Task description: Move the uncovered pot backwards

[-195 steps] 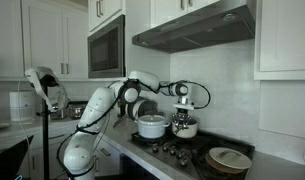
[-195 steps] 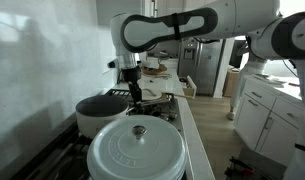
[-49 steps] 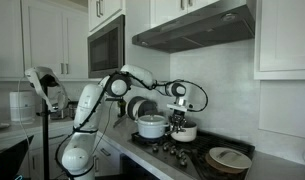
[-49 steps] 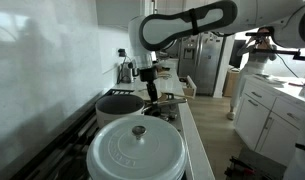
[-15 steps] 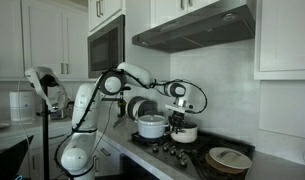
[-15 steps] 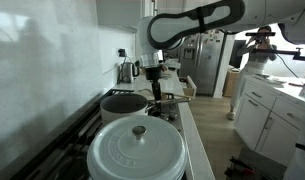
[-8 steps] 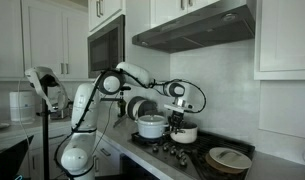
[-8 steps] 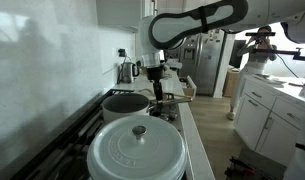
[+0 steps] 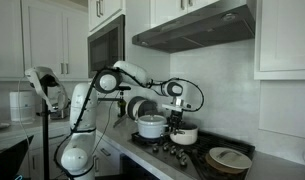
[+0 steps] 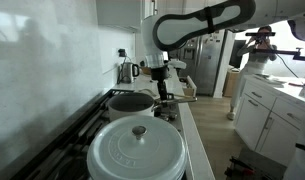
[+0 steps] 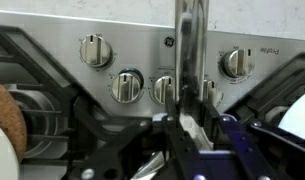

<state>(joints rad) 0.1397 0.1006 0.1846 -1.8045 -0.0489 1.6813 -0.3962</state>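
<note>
The gripper (image 11: 187, 128) is clamping its fingers on the thin shiny handle (image 11: 189, 45) of the small squat white pot (image 9: 186, 134), just beside the taller pale pot (image 9: 150, 127). Grab looks done, so next it's needing to let go of the handle.

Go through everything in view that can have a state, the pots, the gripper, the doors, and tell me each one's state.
gripper: shut on the handle of the uncovered pot
uncovered pot: no lid, upright, gripped by its handle
larger pot: upright on the stove; lid on
other white pot: lid on
microwave: door shut
upper cabinets: doors shut
</note>
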